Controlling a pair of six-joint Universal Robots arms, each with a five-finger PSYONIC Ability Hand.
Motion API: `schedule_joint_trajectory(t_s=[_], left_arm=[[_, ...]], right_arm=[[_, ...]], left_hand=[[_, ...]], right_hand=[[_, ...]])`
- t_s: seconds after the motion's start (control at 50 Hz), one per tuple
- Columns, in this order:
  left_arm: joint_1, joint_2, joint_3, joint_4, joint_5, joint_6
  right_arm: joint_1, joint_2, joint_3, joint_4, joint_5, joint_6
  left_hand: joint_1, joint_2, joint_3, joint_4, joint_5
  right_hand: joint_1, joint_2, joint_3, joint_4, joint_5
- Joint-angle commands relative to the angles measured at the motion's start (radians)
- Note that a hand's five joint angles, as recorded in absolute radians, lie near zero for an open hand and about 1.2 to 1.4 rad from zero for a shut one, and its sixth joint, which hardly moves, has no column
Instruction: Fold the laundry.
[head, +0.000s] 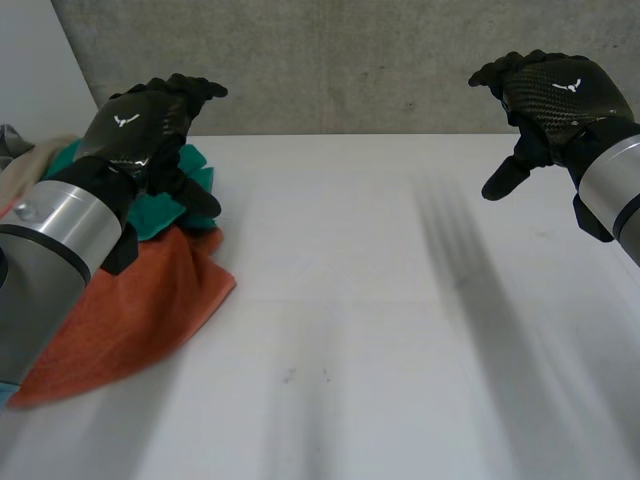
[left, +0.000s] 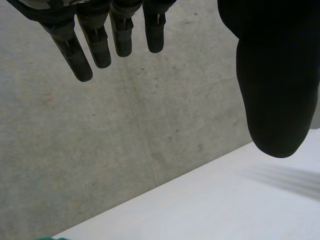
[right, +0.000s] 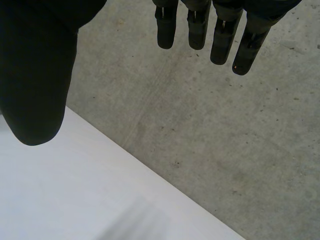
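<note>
The laundry is lying in a loose heap, and the orange cloth (head: 140, 300) is serving as the marker. It is sprawling unfolded on the white surface (head: 400, 350), with a teal cloth (head: 195, 165) bunching up just behind it and a beige cloth (head: 30, 170) peeking out farther behind it.

The left hand (head: 140, 125) is hovering above the far edge of the orange cloth, over the teal one. Its fingers (left: 100, 45) are hanging straight and apart from the thumb, gripping nothing. The right hand (head: 550, 90) is hanging in the air well away from the orange cloth, with its fingers (right: 197, 30) likewise spread from the thumb and empty.

Judging from this, the folding is not yet getting under way. No piece is lying flat or squared, nothing is being held, and every cloth is waiting to be pulled out, spread and folded.
</note>
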Motion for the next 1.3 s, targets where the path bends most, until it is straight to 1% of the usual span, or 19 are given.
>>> schedule_joint_trajectory(t_s=[0.02, 0.1, 0.18, 0.28, 0.36, 0.44, 0.6, 0.72, 0.76, 0.8, 0.82, 0.86, 1.06, 1.12, 1.14, 1.2, 1.22, 1.28, 1.3], left_arm=[[0.003, -0.017, 0.019, 0.003, -0.037, 0.041], [0.007, -0.100, 0.040, 0.025, -0.039, 0.133], [0.029, -0.239, 0.102, 0.091, -0.050, 0.271], [0.087, -0.503, 0.236, 0.118, -0.053, 0.486], [0.139, -0.643, 0.351, 0.122, -0.079, 0.593], [0.174, -0.746, 0.439, 0.124, -0.091, 0.625], [0.194, -0.786, 0.476, 0.133, -0.082, 0.627], [0.193, -0.819, 0.491, 0.147, -0.079, 0.628], [0.194, -0.829, 0.502, 0.147, -0.079, 0.628], [0.193, -0.833, 0.511, 0.148, -0.079, 0.628], [0.194, -0.835, 0.520, 0.150, -0.080, 0.630], [0.194, -0.836, 0.527, 0.153, -0.083, 0.630], [0.167, -0.752, 0.588, 0.222, -0.120, 0.614], [0.107, -0.685, 0.600, 0.248, -0.137, 0.555], [0.055, -0.636, 0.605, 0.266, -0.142, 0.489], [0.001, -0.587, 0.603, 0.274, -0.140, 0.406], [-0.038, -0.561, 0.602, 0.274, -0.137, 0.340], [-0.104, -0.533, 0.597, 0.279, -0.132, 0.236], [-0.159, -0.530, 0.597, 0.279, -0.125, 0.155]], right_arm=[[0.000, 0.007, -0.001, 0.001, -0.001, -0.011], [0.001, 0.016, -0.001, 0.002, 0.002, -0.028], [0.004, 0.018, 0.001, 0.004, 0.002, -0.031], [0.004, 0.021, 0.001, 0.004, 0.000, -0.031], [0.004, 0.022, 0.002, 0.004, 0.000, -0.033], [0.004, 0.031, 0.004, 0.005, 0.000, -0.037], [0.003, 0.050, 0.005, 0.007, 0.000, -0.046], [0.001, 0.073, 0.005, 0.007, 0.000, -0.054], [0.001, 0.077, 0.005, 0.007, 0.000, -0.060], [0.001, 0.080, 0.005, 0.007, 0.002, -0.071], [0.001, 0.080, 0.005, 0.007, 0.002, -0.072], [0.000, 0.080, 0.005, 0.007, 0.002, -0.080], [-0.002, 0.080, 0.002, 0.005, 0.002, -0.083], [-0.002, 0.080, -0.001, 0.005, 0.002, -0.083], [-0.003, 0.080, -0.001, 0.004, 0.002, -0.083], [-0.008, 0.080, -0.005, 0.004, 0.003, -0.080], [-0.009, 0.080, -0.007, 0.004, 0.003, -0.079], [-0.013, 0.077, -0.010, 0.004, 0.005, -0.079], [-0.013, 0.077, -0.011, 0.004, 0.005, -0.079]], left_hand=[[-0.028, -0.028, -0.031, -0.023, -0.033], [-0.022, -0.023, -0.026, -0.017, -0.027], [-0.013, -0.014, -0.017, -0.008, -0.018], [-0.013, -0.014, -0.017, -0.008, -0.018], [0.010, 0.010, 0.007, 0.015, 0.005], [0.042, 0.042, 0.039, 0.047, 0.037], [0.081, 0.080, 0.077, 0.085, 0.076], [0.239, 0.239, 0.236, 0.244, 0.234], [0.432, 0.432, 0.429, 0.437, 0.427], [0.708, 0.707, 0.704, 0.713, 0.703], [0.944, 0.944, 0.941, 0.949, 0.939], [1.148, 1.148, 1.145, 1.153, 1.143], [1.181, 1.181, 1.178, 1.186, 1.176], [1.181, 1.181, 1.178, 1.186, 1.176], [1.181, 1.181, 1.178, 1.186, 1.176], [1.181, 1.181, 1.178, 1.186, 1.176], [1.181, 1.181, 1.178, 1.186, 1.176], [1.181, 1.181, 1.178, 1.186, 1.176], [1.181, 1.181, 1.178, 1.186, 1.176]], right_hand=[[-0.023, -0.048, -0.041, -0.060, -0.057], [-0.023, -0.048, -0.041, -0.060, -0.057], [-0.023, -0.048, -0.041, -0.060, -0.057], [-0.023, -0.048, -0.041, -0.060, -0.057], [-0.023, -0.048, -0.041, -0.060, -0.057], [-0.023, -0.048, -0.041, -0.060, -0.057], [-0.023, -0.048, -0.041, -0.060, -0.057], [-0.023, -0.048, -0.041, -0.060, -0.057], [-0.023, -0.048, -0.041, -0.060, -0.057], [-0.023, -0.048, -0.041, -0.060, -0.057], [-0.023, -0.048, -0.041, -0.060, -0.057], [-0.023, -0.048, -0.041, -0.060, -0.057], [-0.023, -0.048, -0.041, -0.060, -0.057], [-0.023, -0.048, -0.041, -0.060, -0.057], [-0.023, -0.048, -0.041, -0.060, -0.057], [-0.023, -0.048, -0.041, -0.060, -0.057], [-0.023, -0.048, -0.041, -0.060, -0.057], [-0.023, -0.048, -0.041, -0.060, -0.057], [-0.023, -0.048, -0.041, -0.060, -0.057]])
